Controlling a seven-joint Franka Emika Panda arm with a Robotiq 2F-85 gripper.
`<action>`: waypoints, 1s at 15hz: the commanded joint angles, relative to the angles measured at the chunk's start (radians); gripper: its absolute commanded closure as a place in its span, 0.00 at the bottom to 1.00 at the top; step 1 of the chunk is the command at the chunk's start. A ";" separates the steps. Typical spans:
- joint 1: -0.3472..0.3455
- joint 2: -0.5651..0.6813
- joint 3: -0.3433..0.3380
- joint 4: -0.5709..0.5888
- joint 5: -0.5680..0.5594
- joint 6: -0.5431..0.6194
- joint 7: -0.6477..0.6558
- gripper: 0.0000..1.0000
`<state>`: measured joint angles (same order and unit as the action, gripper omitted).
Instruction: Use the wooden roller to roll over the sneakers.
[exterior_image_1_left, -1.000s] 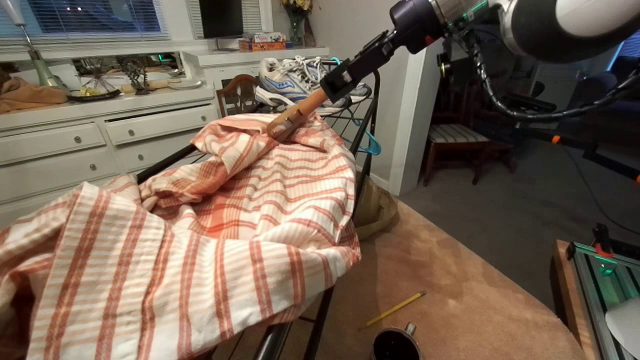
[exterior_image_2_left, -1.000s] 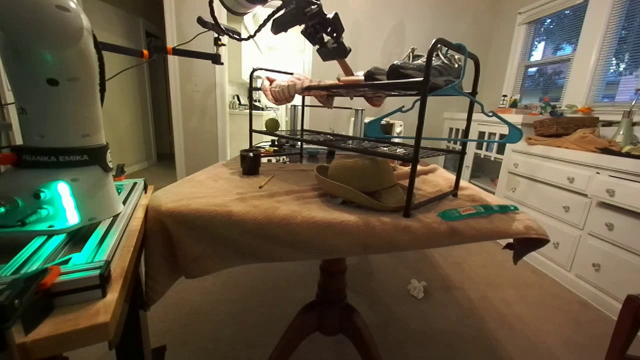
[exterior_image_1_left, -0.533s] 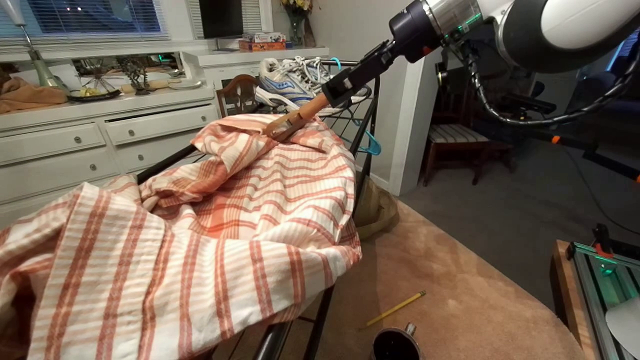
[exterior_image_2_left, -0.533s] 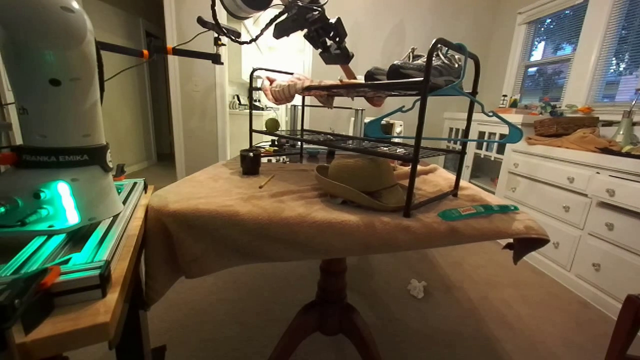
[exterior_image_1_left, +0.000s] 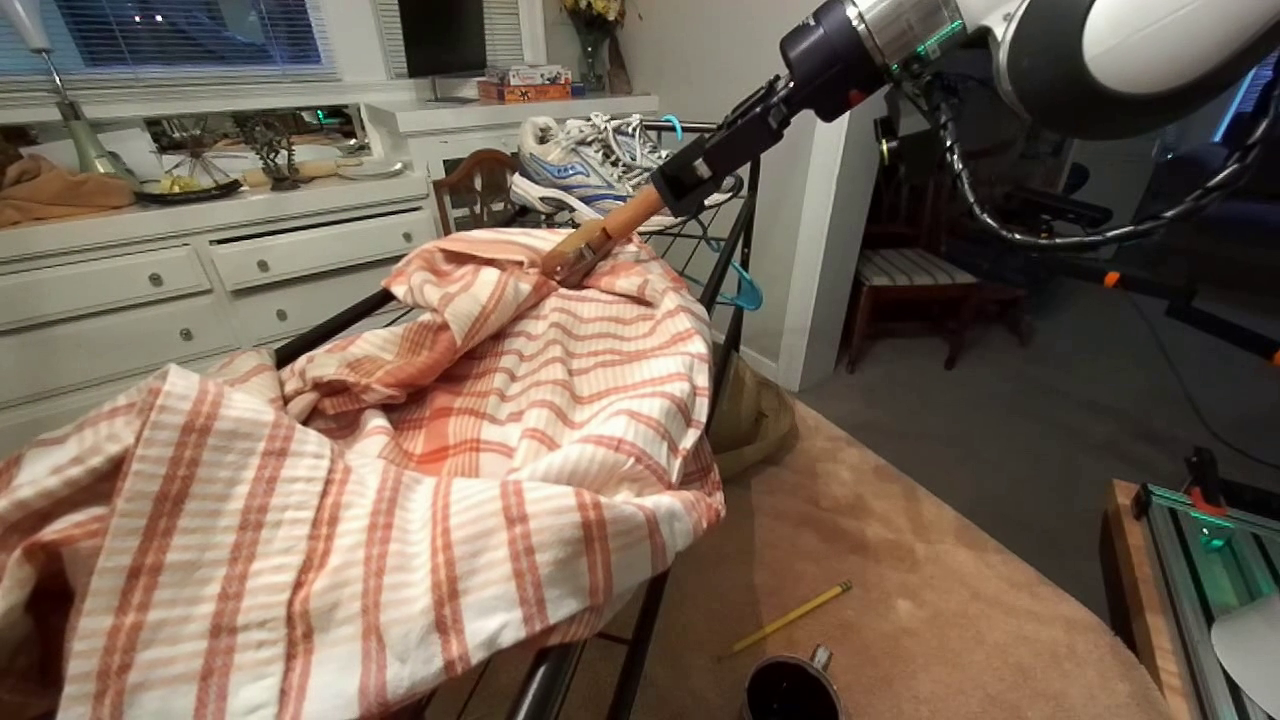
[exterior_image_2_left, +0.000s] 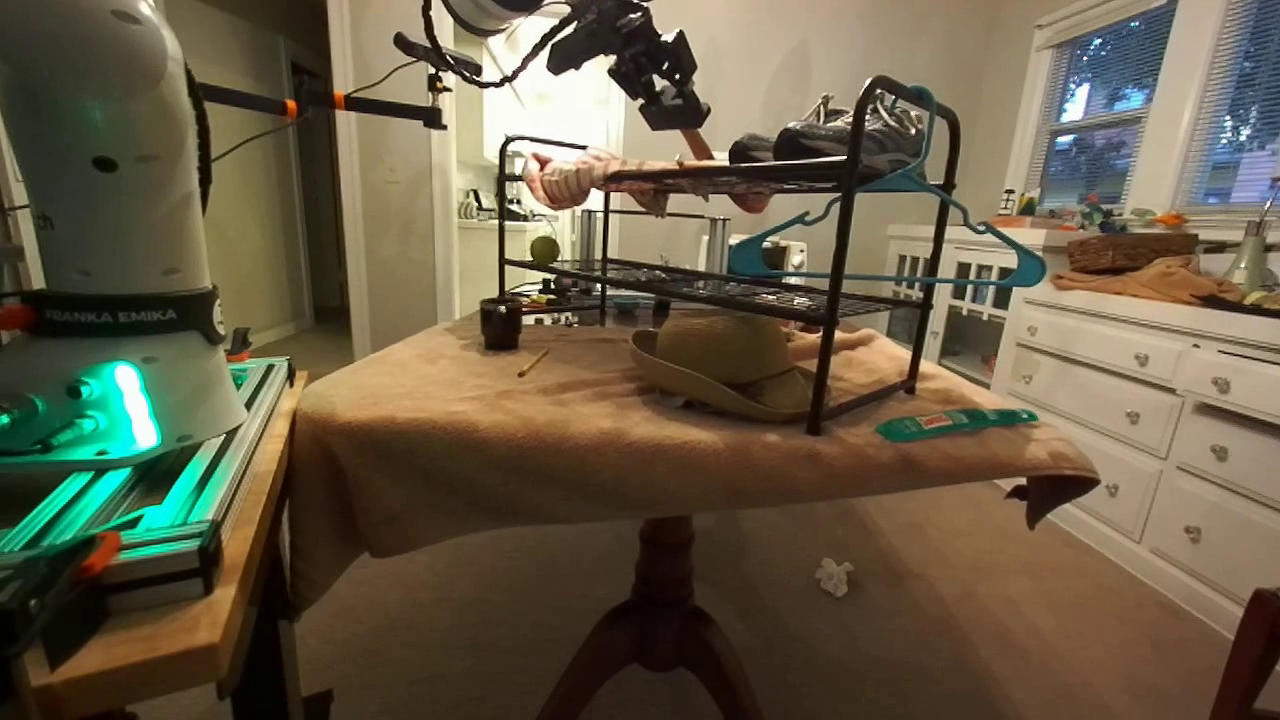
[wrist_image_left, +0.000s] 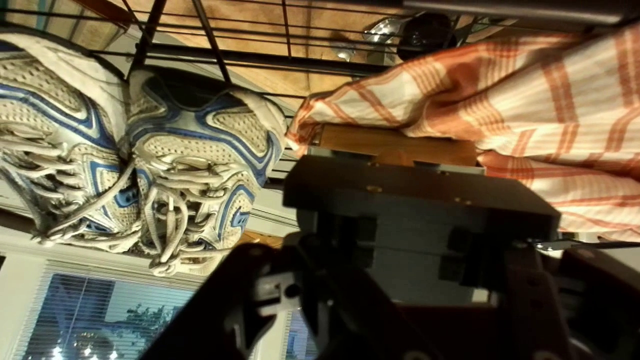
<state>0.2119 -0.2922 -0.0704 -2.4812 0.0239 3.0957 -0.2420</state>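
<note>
Beyond the gripper, in an exterior view, runs a white built-in cabinet with round-knobbed drawers (exterior_image_1_left: 215, 235), set beneath a window covered by white slatted blinds (exterior_image_1_left: 200, 40). Well below the gripper, a pedestal table of dark wood (exterior_image_2_left: 665, 570) wears a fleecy tan blanket (exterior_image_2_left: 560, 440) and carries a two-shelf rack of black metal bars and wire (exterior_image_2_left: 833, 330).

Just above the rack's top level, the black two-fingered gripper (exterior_image_1_left: 668, 190) is clenched on the narrow upper part of a short, chunky light-brown wooden roller (exterior_image_1_left: 605, 230). From the gripper the roller slants downward, its thicker lower end over a crumpled orange-and-white striped cloth (exterior_image_1_left: 400, 480) — whether it presses on the fabric I cannot tell. Beneath the gripper, the cloth spreads along the rack and droops past its edge.

Close beside the gripper, on the same level, sits a pair of white-and-grey athletic sneakers with blue accents and white laces (wrist_image_left: 195, 150). They lie to its left in the wrist view — a bit of cloth shows between the roller's end and the nearer shoe.

Under the rack, well below the gripper, rests an olive brimmed hat (exterior_image_2_left: 720, 355). Also far below the gripper, on the blanket, a thin yellow pencil (exterior_image_1_left: 792, 618) lies near a dark round mug (exterior_image_2_left: 501, 328).
</note>
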 joint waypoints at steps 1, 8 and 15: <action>-0.086 -0.007 0.053 -0.002 -0.082 -0.101 0.021 0.41; -0.137 -0.026 0.105 0.032 -0.145 -0.202 0.037 0.14; -0.165 -0.051 0.120 0.046 -0.183 -0.287 0.041 0.00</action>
<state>0.0732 -0.3268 0.0317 -2.4196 -0.1096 2.9010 -0.2141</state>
